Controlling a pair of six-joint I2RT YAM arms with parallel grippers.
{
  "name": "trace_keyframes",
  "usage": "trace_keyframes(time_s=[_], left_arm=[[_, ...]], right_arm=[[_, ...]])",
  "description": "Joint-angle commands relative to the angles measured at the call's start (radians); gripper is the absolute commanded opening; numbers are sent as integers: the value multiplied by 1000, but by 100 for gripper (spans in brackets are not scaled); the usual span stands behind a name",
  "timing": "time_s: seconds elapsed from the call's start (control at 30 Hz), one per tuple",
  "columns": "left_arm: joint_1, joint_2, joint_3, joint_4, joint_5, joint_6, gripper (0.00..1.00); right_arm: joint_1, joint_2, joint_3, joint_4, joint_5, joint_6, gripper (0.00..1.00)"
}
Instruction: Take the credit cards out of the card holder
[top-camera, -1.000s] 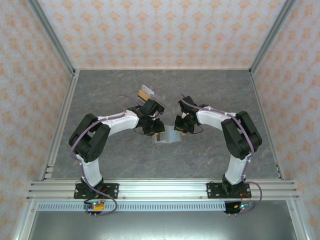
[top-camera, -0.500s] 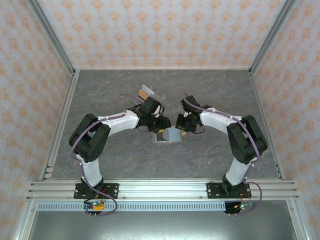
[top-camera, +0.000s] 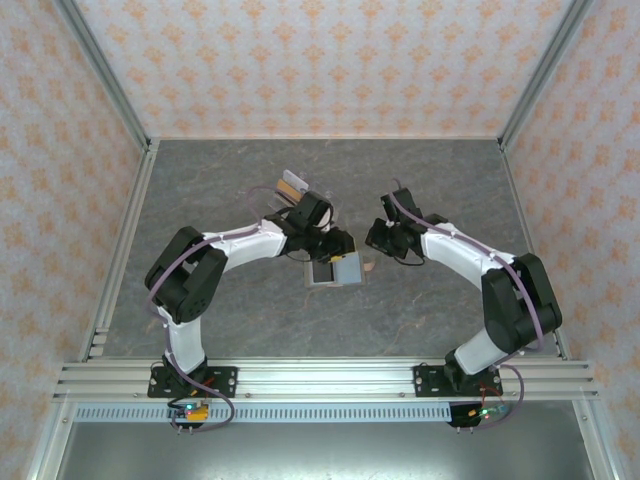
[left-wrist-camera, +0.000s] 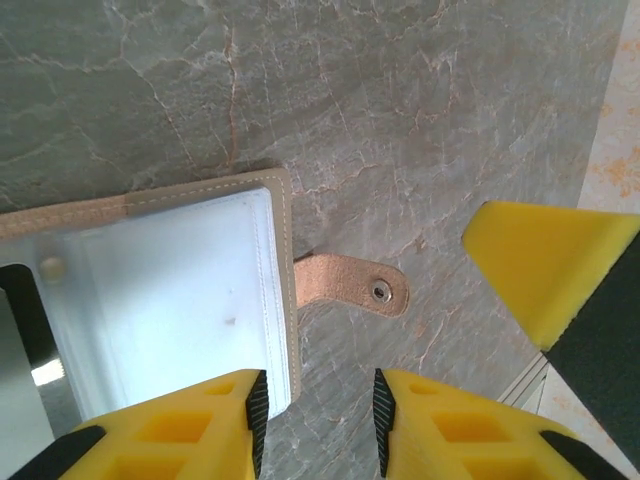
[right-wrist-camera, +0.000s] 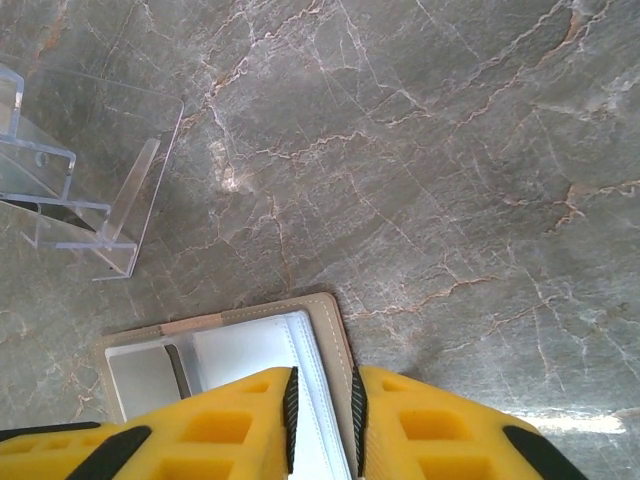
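Emptying the card holder (left-wrist-camera: 150, 290): left pincer (left-wrist-camera: 320, 400) and right pincer (right-wrist-camera: 323, 390) narrowly parted — we should pin it flat before pinching.

I could read no text, label, brand, number or sign in any of my views. The clear plastic stand at the upper left of my right wrist view carried no lettering I could make out. The pale sleeve of the tan card holder, at the left of my left wrist view, looked blank to me.
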Motion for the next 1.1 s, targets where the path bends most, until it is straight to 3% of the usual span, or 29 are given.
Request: trace_keyframes(time_s=[0.0, 0.23, 0.37, 0.63, 1.07], left_arm=[[33, -37, -24, -39, -34, 23, 33], [89, -109, -106, -150, -154, 59, 28], [108, -125, -146, -161, -189, 52, 25], [109, -98, -143, -179, -210, 53, 18], [113, -55, -144, -160, -178, 42, 10]], right_arm=[[26, -21, 12, 6, -13, -43, 25], [106, 74, 86, 7, -133, -81, 26], [113, 145, 98, 55, -233, -6, 23], [118, 233, 108, 102, -323, 18, 20], [125, 303, 123, 120, -359, 8, 18]])
